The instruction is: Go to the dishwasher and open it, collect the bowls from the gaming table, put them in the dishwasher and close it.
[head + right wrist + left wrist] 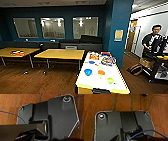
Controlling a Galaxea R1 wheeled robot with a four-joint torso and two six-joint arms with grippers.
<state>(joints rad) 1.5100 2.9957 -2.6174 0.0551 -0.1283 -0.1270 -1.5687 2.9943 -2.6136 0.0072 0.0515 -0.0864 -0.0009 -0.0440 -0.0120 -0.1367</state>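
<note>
Right, you're rolling up to the gaming table [117,83] for the collecting step. On its white worktop sit the blue bowl [88,72], orange bowl [101,72] and green bowl [110,80], whose contents I can't make out. You'll need to close in. Neither claw's state can be told.

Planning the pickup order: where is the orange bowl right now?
In the head view, the orange bowl sits on the gaming table, between the blue bowl and the light green bowl.
</note>
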